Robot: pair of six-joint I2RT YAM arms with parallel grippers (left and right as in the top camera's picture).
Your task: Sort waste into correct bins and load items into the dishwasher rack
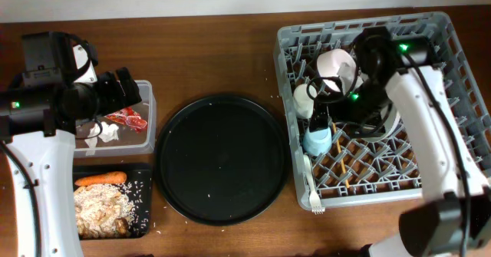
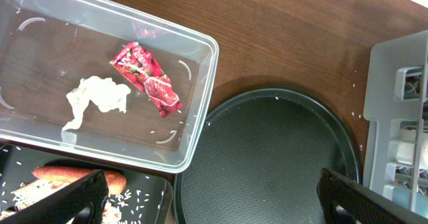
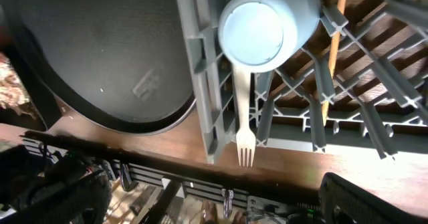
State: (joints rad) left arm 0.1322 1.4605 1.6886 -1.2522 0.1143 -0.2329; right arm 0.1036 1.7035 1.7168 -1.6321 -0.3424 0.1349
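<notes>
A: Sorting looked done, no? Where was the waste?

B: Yep. Red wrapper (image 2: pixel 147 77) + tissue (image 2: pixel 93 100) lay in the clear tub (image 2: pixel 207 70) by the table's left edge, dry trash together. Carrot (image 1: pixel 100 179) & rice scraps (image 1: pixel 103 207) sat in the shallow black tray (image 1: pixel 148 196), front-left corner, food w/ food.

A: Grippers?

B: Left gripper (image 2: pixel 214 205) hung over the tub's edge, spread wide, holding nothing. Right gripper (image 3: pixel 214 197) was also wide & empty, above the rack (image 1: pixel 284 42).

A: Rack contents?

B: Blue cup (image 3: pixel 267 23) looked mouth-down by the rack's left wall, prob. so it drains. Cream cup (image 1: pixel 304 100) & pink bowl (image 1: pixel 337 65) sat behind it. Chopsticks (image 3: pixel 332 57) slanted thru the lattice. Fork (image 3: pixel 244 117) lay flat at the front-left corner, tines poking past the rim.

A: Anything unclear?

B: The plate. Right arm covered that part of the rack, so I couldn't confirm it. Wrist views cut both grippers off at the fingertips too.
</notes>
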